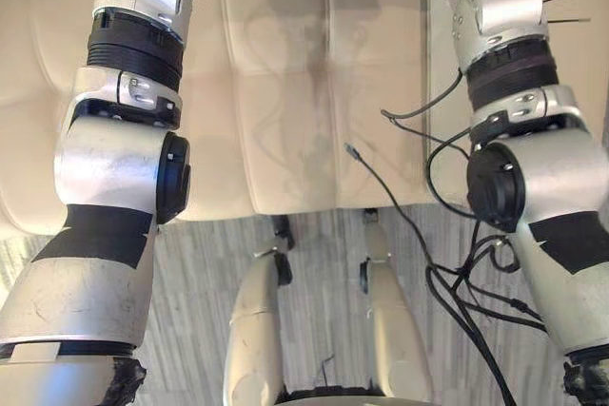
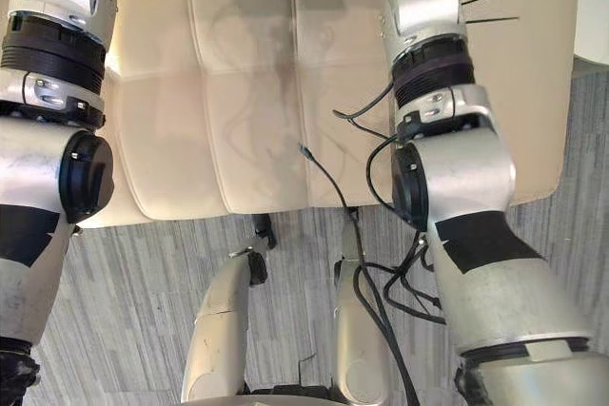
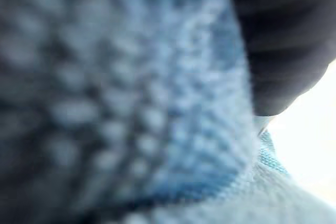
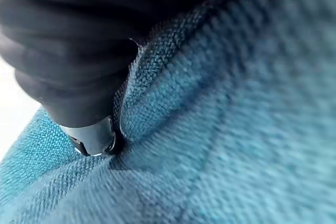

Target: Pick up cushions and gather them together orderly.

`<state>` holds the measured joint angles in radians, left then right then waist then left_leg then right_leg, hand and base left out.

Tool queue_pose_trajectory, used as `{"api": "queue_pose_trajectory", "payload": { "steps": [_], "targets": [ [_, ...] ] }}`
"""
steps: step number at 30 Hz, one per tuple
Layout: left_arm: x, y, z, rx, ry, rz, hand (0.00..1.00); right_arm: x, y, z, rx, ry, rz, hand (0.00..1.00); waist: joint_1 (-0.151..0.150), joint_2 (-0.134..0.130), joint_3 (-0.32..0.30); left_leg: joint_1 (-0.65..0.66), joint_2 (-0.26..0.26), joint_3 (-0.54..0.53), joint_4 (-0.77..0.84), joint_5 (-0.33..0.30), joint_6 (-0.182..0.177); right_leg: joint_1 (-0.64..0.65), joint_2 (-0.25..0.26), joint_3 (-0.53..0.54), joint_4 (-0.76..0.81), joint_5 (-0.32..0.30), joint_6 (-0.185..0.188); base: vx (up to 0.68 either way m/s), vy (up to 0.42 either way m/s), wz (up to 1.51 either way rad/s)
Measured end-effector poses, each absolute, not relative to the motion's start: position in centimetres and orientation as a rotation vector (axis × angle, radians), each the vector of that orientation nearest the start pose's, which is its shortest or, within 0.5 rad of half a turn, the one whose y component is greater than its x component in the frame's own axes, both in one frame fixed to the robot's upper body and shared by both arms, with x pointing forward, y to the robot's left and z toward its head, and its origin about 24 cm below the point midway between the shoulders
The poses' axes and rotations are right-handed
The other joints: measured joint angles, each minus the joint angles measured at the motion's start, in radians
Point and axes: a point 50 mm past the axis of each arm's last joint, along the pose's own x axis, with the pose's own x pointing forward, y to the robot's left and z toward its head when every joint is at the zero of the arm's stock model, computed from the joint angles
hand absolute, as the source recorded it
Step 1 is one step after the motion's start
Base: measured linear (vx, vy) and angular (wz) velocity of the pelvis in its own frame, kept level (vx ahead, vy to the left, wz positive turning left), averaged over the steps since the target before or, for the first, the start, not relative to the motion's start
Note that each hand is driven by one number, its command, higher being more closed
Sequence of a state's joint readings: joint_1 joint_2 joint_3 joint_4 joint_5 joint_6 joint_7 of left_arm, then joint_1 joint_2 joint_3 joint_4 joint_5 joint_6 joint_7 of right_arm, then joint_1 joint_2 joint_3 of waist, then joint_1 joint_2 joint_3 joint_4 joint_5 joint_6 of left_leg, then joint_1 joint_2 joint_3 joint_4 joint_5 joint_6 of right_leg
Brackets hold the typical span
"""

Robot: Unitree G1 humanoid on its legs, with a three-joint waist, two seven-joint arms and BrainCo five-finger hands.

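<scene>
Sofa: cream, padded; grey floor along its front edge.
Left arm, right arm: stretched out over sofa seat, toward sofa back.
Cushion: blue woven cloth, pressed close against both hands; long axis and facing not readable.
Right hand: dark cover dug into cushion cloth, creasing it; how far open, cannot tell.
Left hand: dark cover against cushion cloth; how far open, cannot tell.
</scene>
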<state>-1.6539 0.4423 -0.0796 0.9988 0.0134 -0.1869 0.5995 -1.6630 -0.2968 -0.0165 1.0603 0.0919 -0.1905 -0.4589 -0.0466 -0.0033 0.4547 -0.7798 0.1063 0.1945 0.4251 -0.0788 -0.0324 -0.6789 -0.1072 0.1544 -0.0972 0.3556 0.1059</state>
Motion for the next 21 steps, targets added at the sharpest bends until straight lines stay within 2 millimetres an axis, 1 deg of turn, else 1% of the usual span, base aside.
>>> {"api": "queue_pose_trajectory", "payload": {
  "steps": [1, 3, 4, 6, 7, 8, 9, 10, 12, 13, 15, 17, 19, 21],
  "targets": [
    [36.7, 17.2, 43.6, 0.139, -0.922, 0.569, 0.00, 38.6, -13.0, 41.6, 0.023, -0.782, -0.309, 0.00, 0.001, 0.000, 0.000, -0.009, 0.000, -0.003, 0.003, 0.000, 0.000, -0.006, 0.000, -0.003, 0.000, 0.001, 0.000, -0.02, 0.014, 0.09],
    [37.5, 17.6, 42.7, 0.132, -0.861, 0.546, 0.00, 39.7, -13.2, 40.0, 0.032, -0.690, -0.250, 0.00, 0.005, -0.009, 0.024, -0.023, 0.002, -0.007, 0.013, 0.000, 0.001, -0.013, -0.001, -0.011, 0.000, 0.002, 0.000, -0.02, 0.007, 0.06],
    [37.7, 17.6, 42.3, 0.121, -0.844, 0.538, 0.00, 40.0, -13.2, 39.5, 0.031, -0.664, -0.244, 0.00, 0.007, -0.009, 0.029, -0.028, 0.005, -0.009, 0.015, 0.000, 0.001, -0.014, -0.001, -0.013, 0.000, 0.002, 0.000, -0.03, -0.002, 0.07],
    [38.9, 18.2, 39.5, 0.080, -0.759, 0.511, 0.00, 40.9, -13.6, 37.2, 0.005, -0.586, -0.220, 0.00, 0.012, -0.009, 0.030, -0.060, 0.018, -0.009, 0.033, 0.000, 0.000, -0.036, 0.005, -0.016, 0.003, 0.002, 0.000, -0.02, -0.002, 0.05],
    [39.3, 18.3, 38.6, 0.065, -0.732, 0.504, 0.00, 41.1, -13.6, 36.6, 0.000, -0.568, -0.218, 0.00, 0.013, -0.009, 0.030, -0.066, 0.020, -0.011, 0.036, 0.000, 0.000, -0.041, 0.007, -0.015, 0.003, 0.002, 0.001, 0.00, 0.000, 0.00],
    [39.8, 18.6, 37.1, 0.039, -0.687, 0.502, 0.00, 41.3, -13.7, 35.7, -0.008, -0.547, -0.217, 0.00, 0.012, -0.008, 0.031, -0.070, 0.019, -0.015, 0.036, 0.001, 0.000, -0.043, 0.008, -0.015, 0.002, 0.002, 0.001, 0.00, 0.000, 0.00],
    [40.5, 18.8, 34.7, 0.000, -0.619, 0.491, 0.00, 41.7, -13.9, 34.1, -0.003, -0.513, -0.208, 0.00, 0.014, -0.011, 0.038, -0.070, 0.023, -0.016, 0.037, 0.001, 0.000, -0.043, 0.012, -0.015, 0.002, 0.002, 0.001, 0.00, 0.000, 0.00],
    [40.7, 18.8, 33.9, -0.006, -0.597, 0.487, 0.00, 41.8, -14.0, 33.5, -0.001, -0.503, -0.204, 0.00, 0.014, -0.012, 0.041, -0.070, 0.025, -0.016, 0.037, 0.001, 0.000, -0.043, 0.014, -0.015, 0.002, 0.002, 0.001, 0.00, -0.010, -0.05],
    [41.2, 18.6, 30.9, -0.018, -0.523, 0.465, 0.00, 41.7, -14.0, 31.6, 0.040, -0.497, -0.183, 0.00, 0.014, -0.013, 0.041, -0.067, 0.034, -0.015, 0.037, 0.001, -0.001, -0.043, 0.022, -0.013, 0.002, 0.002, 0.001, 0.00, -0.020, -0.07],
    [41.3, 18.5, 30.1, -0.031, -0.508, 0.462, 0.00, 41.6, -13.8, 31.3, 0.048, -0.504, -0.172, 0.00, 0.013, -0.013, 0.041, -0.066, 0.036, -0.013, 0.037, 0.001, -0.001, -0.042, 0.024, -0.012, 0.002, 0.002, 0.001, 0.00, -0.028, -0.09],
    [41.3, 18.2, 29.0, -0.037, -0.498, 0.451, 0.00, 41.4, -13.9, 30.8, 0.055, -0.522, -0.163, 0.00, 0.015, -0.013, 0.041, -0.061, 0.041, -0.007, 0.036, 0.001, -0.001, -0.041, 0.027, -0.010, 0.002, 0.002, 0.001, 0.00, -0.025, -0.09],
    [41.1, 18.2, 28.2, -0.041, -0.497, 0.432, 0.00, 41.1, -14.3, 29.9, 0.084, -0.538, -0.160, 0.00, 0.021, -0.013, 0.041, -0.053, 0.049, 0.001, 0.036, 0.001, -0.003, -0.037, 0.033, -0.004, 0.002, 0.002, 0.001, -0.02, -0.033, -0.11],
    [41.0, 18.4, 27.6, -0.050, -0.498, 0.431, 0.00, 41.0, -14.9, 28.6, 0.101, -0.525, -0.174, 0.00, 0.026, -0.013, 0.041, -0.035, 0.056, 0.000, 0.032, 0.005, -0.009, -0.022, 0.035, 0.000, 0.000, 0.002, 0.001, -0.03, -0.041, -0.07],
    [40.5, 18.9, 27.1, -0.056, -0.522, 0.435, 0.00, 40.4, -15.7, 27.3, 0.111, -0.533, -0.182, 0.00, 0.036, -0.013, 0.041, -0.011, 0.065, 0.002, 0.022, 0.011, -0.019, -0.004, 0.043, 0.004, 0.000, 0.001, 0.001, -0.03, -0.049, -0.07]
  ]
}}
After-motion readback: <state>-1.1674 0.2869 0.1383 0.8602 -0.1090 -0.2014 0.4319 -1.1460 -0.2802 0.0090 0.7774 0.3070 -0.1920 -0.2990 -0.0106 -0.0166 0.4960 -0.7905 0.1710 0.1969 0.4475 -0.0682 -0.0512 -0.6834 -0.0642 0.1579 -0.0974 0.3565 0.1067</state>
